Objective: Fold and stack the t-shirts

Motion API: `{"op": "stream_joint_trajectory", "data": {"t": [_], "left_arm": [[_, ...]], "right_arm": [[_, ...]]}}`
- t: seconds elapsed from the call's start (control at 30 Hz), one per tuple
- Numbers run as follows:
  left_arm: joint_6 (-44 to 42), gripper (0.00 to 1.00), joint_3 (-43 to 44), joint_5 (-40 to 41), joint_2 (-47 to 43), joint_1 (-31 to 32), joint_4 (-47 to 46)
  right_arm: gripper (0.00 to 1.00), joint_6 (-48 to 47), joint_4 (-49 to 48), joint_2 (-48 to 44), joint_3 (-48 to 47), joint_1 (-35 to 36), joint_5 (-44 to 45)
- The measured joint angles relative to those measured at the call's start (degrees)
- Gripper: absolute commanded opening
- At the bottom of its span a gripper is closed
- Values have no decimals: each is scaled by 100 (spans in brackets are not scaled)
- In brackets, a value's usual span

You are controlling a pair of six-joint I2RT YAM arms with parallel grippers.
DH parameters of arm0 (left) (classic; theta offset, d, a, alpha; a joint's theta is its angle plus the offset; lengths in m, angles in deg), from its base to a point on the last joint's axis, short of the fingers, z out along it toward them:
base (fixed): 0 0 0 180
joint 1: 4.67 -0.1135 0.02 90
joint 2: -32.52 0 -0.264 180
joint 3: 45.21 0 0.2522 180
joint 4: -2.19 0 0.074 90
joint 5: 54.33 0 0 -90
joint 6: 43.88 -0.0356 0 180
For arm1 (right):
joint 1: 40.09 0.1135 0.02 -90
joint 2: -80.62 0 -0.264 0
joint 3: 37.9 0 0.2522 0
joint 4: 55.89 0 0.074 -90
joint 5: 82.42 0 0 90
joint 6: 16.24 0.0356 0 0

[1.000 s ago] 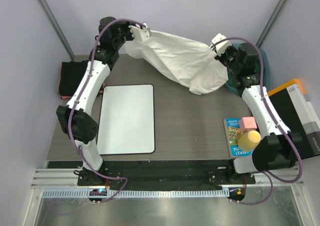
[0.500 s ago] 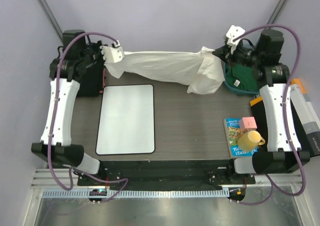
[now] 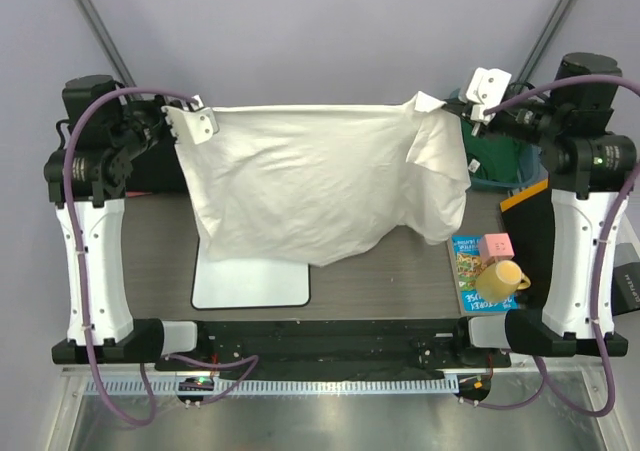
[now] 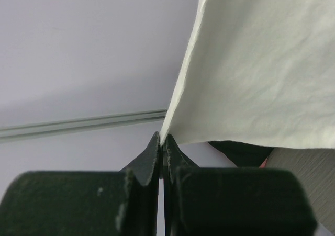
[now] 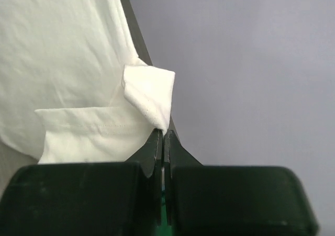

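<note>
- While both arms stand high over the counter, the white t-shirt (image 3: 320, 186) hangs stretched between them like a curtain, above the far half of the counter (image 3: 400, 281).
- The left gripper (image 4: 161, 142) is closed tight on the top corner of the shirt near the far left corner; its two dark fingers meet with only the thin cloth edge between them.
- The right gripper (image 5: 161, 134) is also pressed together, pinching a small folded bit of the cloth near the far right corner, where a sleeve folds over and droops.
- The lower hem of the shirt hangs in front of the far part of the white board (image 3: 250, 281); whether it touches the board, I cannot tell.
- The board lies flat near the front left corner.
- A black cloth pile (image 3: 160, 179) sits at the left edge, behind the left arm.
- A green t-shirt (image 3: 490, 156) lies in a bluish tub (image 3: 497, 183) at the far right corner.
- Near the right edge a colourful book (image 3: 465, 266) lies flat, with a pink block (image 3: 495, 245) and a yellow cup (image 3: 498, 277) on it.
</note>
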Motion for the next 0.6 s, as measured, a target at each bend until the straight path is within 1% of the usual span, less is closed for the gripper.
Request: {"op": "stream_joint_trajectory", "data": {"t": [0.13,0.2,0.33,0.4,0.47,0.53,0.6], "left_arm": [[-76,0,-118,127,566,-7,-323],[-142,0,-48,254,1049,-7,-614],[-192,0,284,575,2332,4,-1351],[-197,0,619,743,2900,20,-1731],[-195,0,876,881,3206,44,-2216],[-192,0,1025,970,3265,59,-2787],[-184,0,1099,1014,3202,70,-3464]], "right_arm": [[1,-26,-1213,33,1075,7,212],[1,-107,-1801,444,1233,24,350],[1,-345,-2887,1539,1248,59,625],[1,-431,-3211,2061,1062,79,695],[1,-442,-3414,2516,608,103,728],[1,-428,-3574,2876,-96,118,734],[1,-400,-3757,2970,-603,122,730]]}}
